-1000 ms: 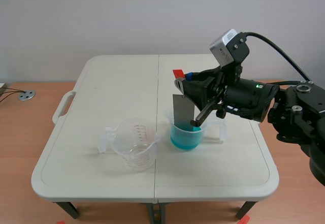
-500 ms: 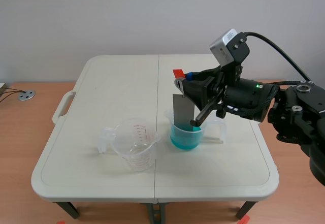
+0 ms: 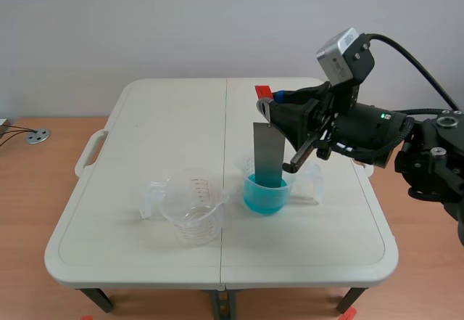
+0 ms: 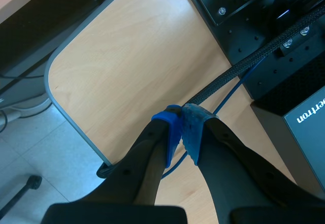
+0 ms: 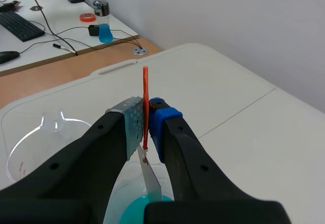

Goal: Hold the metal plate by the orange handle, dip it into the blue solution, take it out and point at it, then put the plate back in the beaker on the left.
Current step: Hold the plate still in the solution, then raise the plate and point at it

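The grey metal plate [image 3: 268, 153] hangs upright with its lower end inside the beaker of blue solution [image 3: 265, 193]. My right gripper [image 3: 269, 106] is shut on the orange handle [image 3: 262, 91] at its top. In the right wrist view the orange handle [image 5: 145, 104] is pinched between my fingers, the plate [image 5: 150, 174] points down toward the blue solution [image 5: 144, 208], and the clear beaker [image 5: 43, 145] stands beside. The clear beaker [image 3: 190, 205] sits left of the blue one. My left gripper [image 4: 181, 132] is shut on nothing, off the table over a wooden desk.
The white folding table [image 3: 167, 117] has a seam down its middle and a handle [image 3: 88, 152] at its left edge. In the right wrist view a far desk holds a bottle [image 5: 103, 18], a tape roll [image 5: 87, 17], a keyboard [image 5: 20, 26] and cables.
My right gripper has risen and shifted slightly right, lifting the plate higher out of the blue solution. The beakers have stayed put.
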